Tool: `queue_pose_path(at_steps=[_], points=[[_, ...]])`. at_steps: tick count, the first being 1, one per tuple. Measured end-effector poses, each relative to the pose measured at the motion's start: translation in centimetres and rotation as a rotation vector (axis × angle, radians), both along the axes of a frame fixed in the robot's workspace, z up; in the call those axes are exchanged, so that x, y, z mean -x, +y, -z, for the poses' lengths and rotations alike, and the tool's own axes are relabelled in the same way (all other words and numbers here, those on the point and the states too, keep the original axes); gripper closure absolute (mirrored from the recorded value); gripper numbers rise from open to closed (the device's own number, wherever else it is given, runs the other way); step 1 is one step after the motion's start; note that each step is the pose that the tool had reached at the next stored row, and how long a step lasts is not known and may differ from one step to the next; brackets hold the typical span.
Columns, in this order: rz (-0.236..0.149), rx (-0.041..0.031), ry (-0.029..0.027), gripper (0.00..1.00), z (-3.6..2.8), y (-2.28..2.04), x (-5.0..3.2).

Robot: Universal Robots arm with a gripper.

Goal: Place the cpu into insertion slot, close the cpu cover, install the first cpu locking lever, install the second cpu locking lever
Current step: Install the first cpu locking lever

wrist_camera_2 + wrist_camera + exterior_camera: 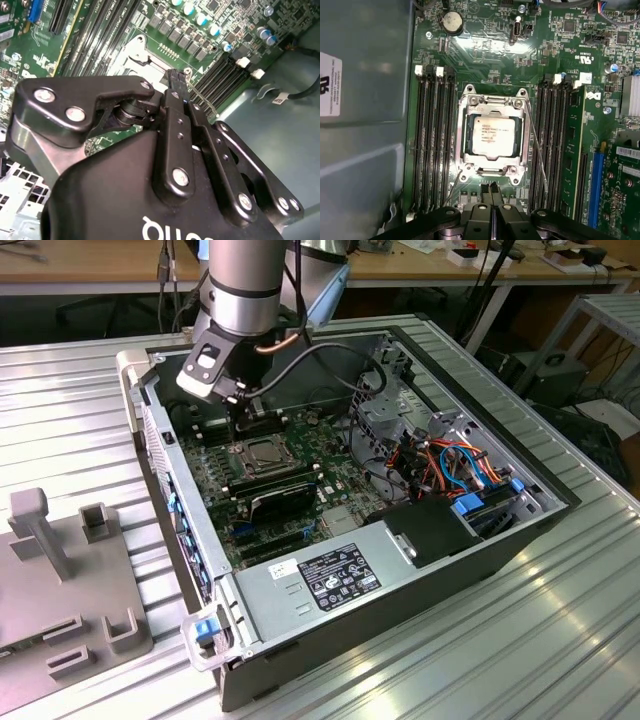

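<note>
The claw (243,420) was seen in the exterior view, lowered into the open computer case (450,540) on the ribbed surface (560,640). The cpu (263,452) was picked out just beyond its tips.

Over to the second wrist view: the fingers (172,82) were found pressed together with nothing gripped, and a thin locking lever (202,102) ran just beside them.

In the first wrist view the cpu was shown seated in the insertion slot (469,150), just ahead of the closed tips, with the cpu cover (492,101) laid flat over it. Both wire levers appeared unlatched, splayed to either side.

Trouble could be expected here. A springy lever could be lost off the smooth tips, so the green board (560,60) could be scraped or the cover left unclamped.
</note>
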State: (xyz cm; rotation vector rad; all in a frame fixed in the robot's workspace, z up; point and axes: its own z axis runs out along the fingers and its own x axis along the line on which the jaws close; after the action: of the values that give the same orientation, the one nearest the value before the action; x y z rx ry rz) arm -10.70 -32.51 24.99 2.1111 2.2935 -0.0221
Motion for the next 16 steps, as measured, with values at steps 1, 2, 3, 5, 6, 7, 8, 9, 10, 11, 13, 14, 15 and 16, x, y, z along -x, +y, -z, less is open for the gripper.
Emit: queue_pose_path(at_steps=[1, 2, 3, 5, 6, 7, 8, 9, 10, 11, 13, 14, 15, 16], points=[[-0.027, -0.0001, -0.0001, 0.89, 0.0, 0.0, 0.0], [-0.044, -0.0002, -0.0001, 0.89, 0.01, 0.01, 0.0], [-0.069, -0.0001, -0.0001, 0.89, 0.0, 0.01, 0.0], [-0.109, 0.0002, 0.0, 0.89, -0.02, 0.02, 0.02], [-0.153, 0.0004, 0.0, 0.89, -0.02, 0.02, 0.02], [-0.186, 0.0003, 0.0, 0.89, -0.01, 0.02, 0.02], [-0.202, 0.0004, 0.0, 0.89, -0.02, 0.02, 0.02], [-0.219, 0.0004, 0.0, 0.89, -0.02, 0.02, 0.02], [-0.238, 0.0004, 0.0, 0.89, -0.02, 0.02, 0.02], [-0.256, 0.0004, 0.0, 0.89, -0.02, 0.02, 0.02], [-0.287, 0.0004, 0.0, 0.89, -0.02, 0.02, 0.02], [-0.313, 0.0004, 0.0, 0.89, -0.02, 0.02, 0.02], [-0.326, 0.0003, -0.0001, 0.89, -0.01, 0.02, 0.02], [-0.335, 0.0004, -0.0001, 0.89, -0.01, 0.02, 0.02]])
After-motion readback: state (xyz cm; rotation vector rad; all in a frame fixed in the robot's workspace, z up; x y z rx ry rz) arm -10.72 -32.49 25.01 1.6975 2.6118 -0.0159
